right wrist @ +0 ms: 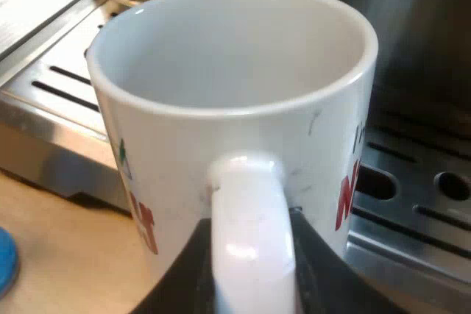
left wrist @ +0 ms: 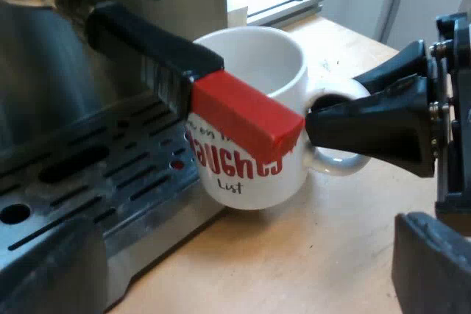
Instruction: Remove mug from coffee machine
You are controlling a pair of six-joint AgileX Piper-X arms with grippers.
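At the espresso machine's [left wrist: 44, 93] tray edge, right claw [right wrist: 250, 248] grips upright mug's [left wrist: 254, 71] outward-pointing handle [left wrist: 342, 163].

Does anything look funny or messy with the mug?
Nothing is spilled or broken. The empty mug looks lifted just off the edge of the tray, over the table, with the right gripper's fingers pinching its handle. Small grey scuffs mark it near the handle.

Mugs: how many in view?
1. The white mug is at the drip tray edge, its handle in the right tool. Others could be out of frame.
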